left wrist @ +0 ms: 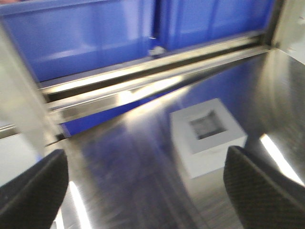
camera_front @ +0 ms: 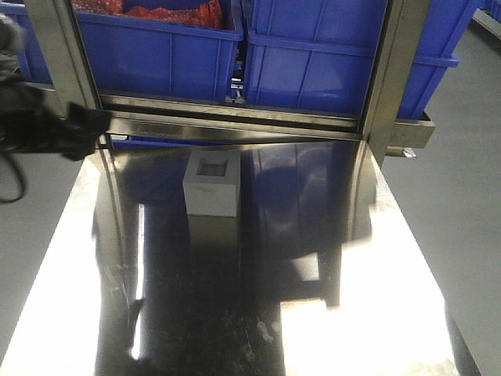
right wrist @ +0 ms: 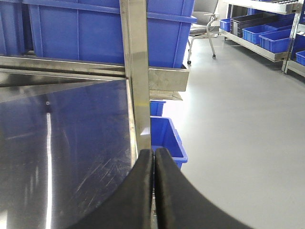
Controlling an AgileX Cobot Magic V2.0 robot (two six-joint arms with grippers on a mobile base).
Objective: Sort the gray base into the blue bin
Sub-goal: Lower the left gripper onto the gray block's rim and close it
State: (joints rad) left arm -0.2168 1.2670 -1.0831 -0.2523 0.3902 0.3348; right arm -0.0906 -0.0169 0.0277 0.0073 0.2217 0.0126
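Gray and matte, the gray base stands on the polished steel surface near its far edge, recess face up, just in front of the rack rail that carries the totes. In the left wrist view the left fingers are spread wide apart and hold nothing; the block lies ahead of them and off centre, close to one finger and well apart from the other, and that view is smeared, so we cannot judge the gap finely. The right fingers are pressed together, empty, well short of the upright post, clear of the work. We judge the step in hand to be the approach for the pick, so we would first centre the opening on the block, square the fingers to two opposite flat sides rather than across a corner, then come down until the pads sit on the mid-height of the walls before closing. The steel looks slick, so a one-sided touch would likely slide the base toward the rail, and the rail leaves little room behind it. We take the blue bin to be the one on the right of the rack, since the left-hand tote holds red material, though we cannot be sure; the lift will have to clear its rim.
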